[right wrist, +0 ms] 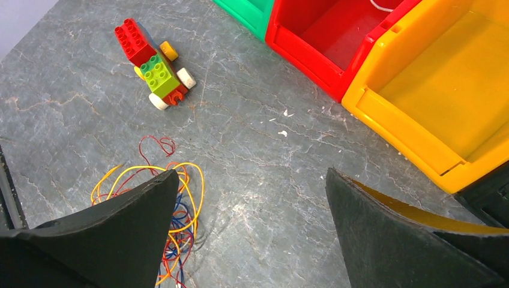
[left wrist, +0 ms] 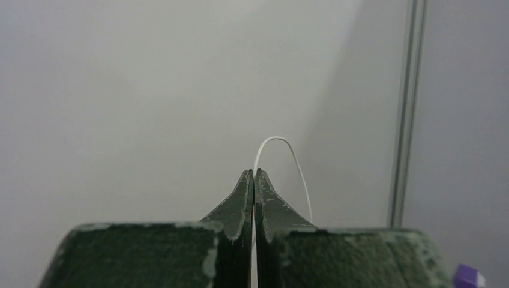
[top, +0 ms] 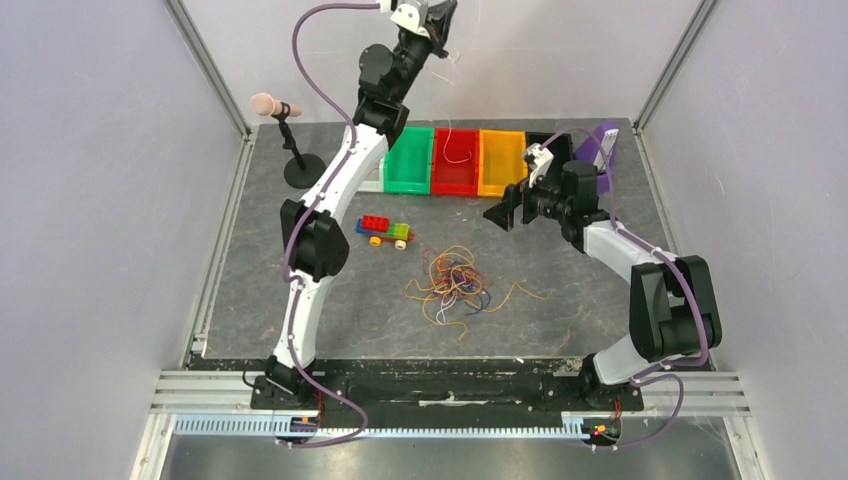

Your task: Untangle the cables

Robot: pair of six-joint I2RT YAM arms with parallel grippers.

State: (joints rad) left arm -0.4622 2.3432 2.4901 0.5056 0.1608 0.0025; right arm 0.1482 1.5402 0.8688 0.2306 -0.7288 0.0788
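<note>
Right jaws gape between cables (right wrist: 180, 231) and bins (right wrist: 414, 144).

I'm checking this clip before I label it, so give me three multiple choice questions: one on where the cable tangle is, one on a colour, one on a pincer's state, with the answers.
1. Where is the cable tangle? A: lifted in the air. B: lying on the table. C: out of view.
2. What colour is the cable that the left pincer pinches? A: white. B: green. C: blue.
3. How does the right pincer stand? A: shut on a cable. B: shut, empty. C: open, empty.
Answers: B, the top view shows it loose on the table; A, a white strand loops out of the shut pincer; C, its jaws stand wide apart with nothing between them.
</note>
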